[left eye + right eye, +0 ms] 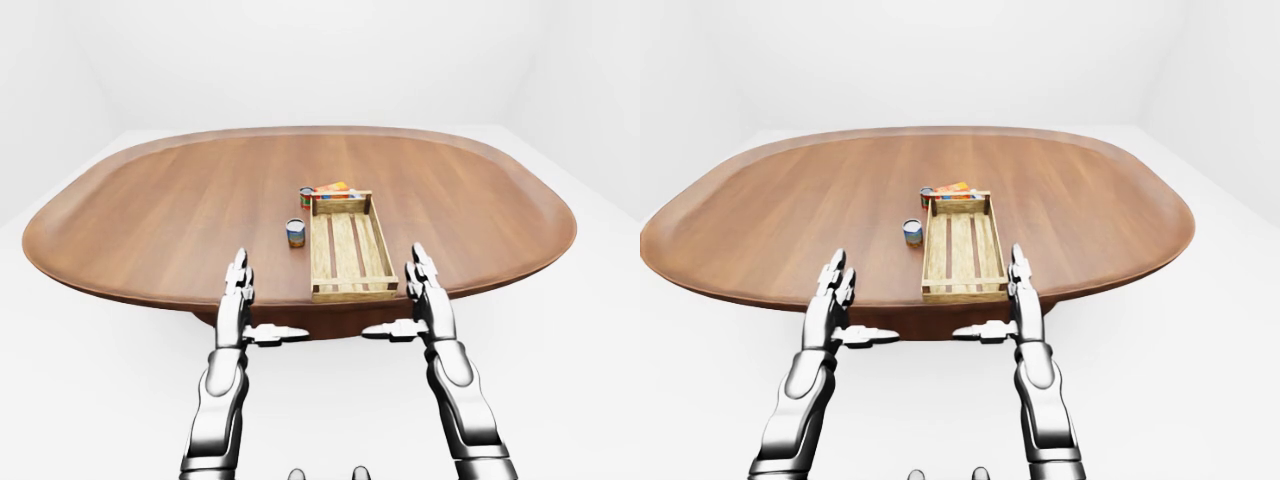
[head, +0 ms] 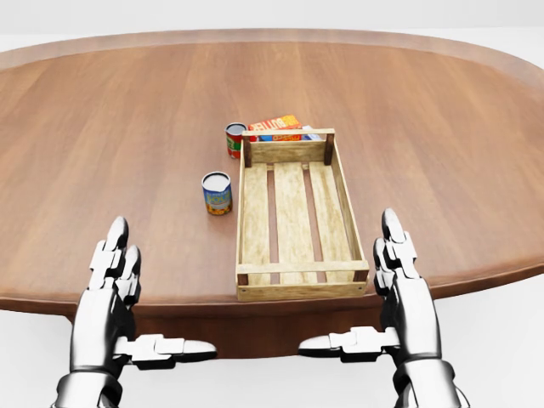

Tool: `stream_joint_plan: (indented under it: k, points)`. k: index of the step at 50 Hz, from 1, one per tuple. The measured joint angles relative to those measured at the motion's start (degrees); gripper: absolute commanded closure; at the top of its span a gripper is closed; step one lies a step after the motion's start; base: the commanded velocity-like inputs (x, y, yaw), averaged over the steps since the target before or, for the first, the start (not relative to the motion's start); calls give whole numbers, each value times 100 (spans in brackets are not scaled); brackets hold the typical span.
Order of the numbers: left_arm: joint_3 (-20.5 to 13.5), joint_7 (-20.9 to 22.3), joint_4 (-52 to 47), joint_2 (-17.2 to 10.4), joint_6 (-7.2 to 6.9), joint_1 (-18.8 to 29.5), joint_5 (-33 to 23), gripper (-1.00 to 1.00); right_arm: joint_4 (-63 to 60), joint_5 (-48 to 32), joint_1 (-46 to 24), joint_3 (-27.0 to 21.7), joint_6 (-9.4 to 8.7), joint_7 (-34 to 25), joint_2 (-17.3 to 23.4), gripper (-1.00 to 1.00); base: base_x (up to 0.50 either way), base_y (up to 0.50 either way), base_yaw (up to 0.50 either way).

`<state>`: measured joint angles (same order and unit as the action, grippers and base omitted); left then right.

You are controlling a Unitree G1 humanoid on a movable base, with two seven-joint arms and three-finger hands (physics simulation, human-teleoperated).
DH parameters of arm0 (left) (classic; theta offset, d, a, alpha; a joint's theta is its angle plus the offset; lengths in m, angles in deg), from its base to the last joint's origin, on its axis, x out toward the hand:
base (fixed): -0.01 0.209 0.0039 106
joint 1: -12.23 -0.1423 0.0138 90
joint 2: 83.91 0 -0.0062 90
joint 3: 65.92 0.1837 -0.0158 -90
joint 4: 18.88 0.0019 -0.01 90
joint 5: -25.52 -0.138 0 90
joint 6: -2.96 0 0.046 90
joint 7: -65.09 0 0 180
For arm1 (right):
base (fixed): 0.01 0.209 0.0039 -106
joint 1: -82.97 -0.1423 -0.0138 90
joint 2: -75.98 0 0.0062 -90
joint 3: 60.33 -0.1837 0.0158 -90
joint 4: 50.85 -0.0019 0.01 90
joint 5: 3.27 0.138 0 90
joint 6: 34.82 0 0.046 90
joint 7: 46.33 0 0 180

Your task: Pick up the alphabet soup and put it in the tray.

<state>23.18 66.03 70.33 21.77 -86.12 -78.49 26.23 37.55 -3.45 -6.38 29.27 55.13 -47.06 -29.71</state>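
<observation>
Table [image 2: 102,127]: broad oval, wood. Tray [image 2: 295,276]: slatted crate, nothing inside, landmark for all below. Left hand [image 2: 115,280] and right hand [image 2: 404,272]: fingers spread, gripping nothing, at the table's near edge on either side of the tray. Alphabet soup [image 2: 217,193] (judged the nearer can): upright just left of the tray, above the left hand, apart from it. Step: approach; next, reach forward and close round the can.

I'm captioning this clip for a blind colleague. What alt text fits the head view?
Two open metal robot hands, left hand and right hand, hover at the near edge of an oval wooden table. An empty slatted wooden tray lies between them, with two cans, one nearer and one farther, at its left and a box beyond it.
</observation>
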Motion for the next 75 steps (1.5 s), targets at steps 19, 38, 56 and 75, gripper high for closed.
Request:
stream_joint_plan:
  k: [19, 38, 56, 75]
  points:
    - [-233, 94, -714, -43, 243, -351, 164, -100, -992, -58, 347, -134, -306, -173, 51, -100, 0, 0, 0]
    - [-828, 206, -2170, -80, -456, -579, 574, -100, -2453, 138, 832, -647, -495, -427, 35, -100, 0, 0, 0]
    - [-1063, 262, -2483, -79, -554, -643, 765, -100, -3019, 286, 1014, -868, -495, -582, -62, -100, 0, -24, 0]
    - [-1095, 287, -2486, -60, -574, -655, 838, -100, -3023, 177, 1005, -848, -495, -532, -41, -100, 0, -20, 0]
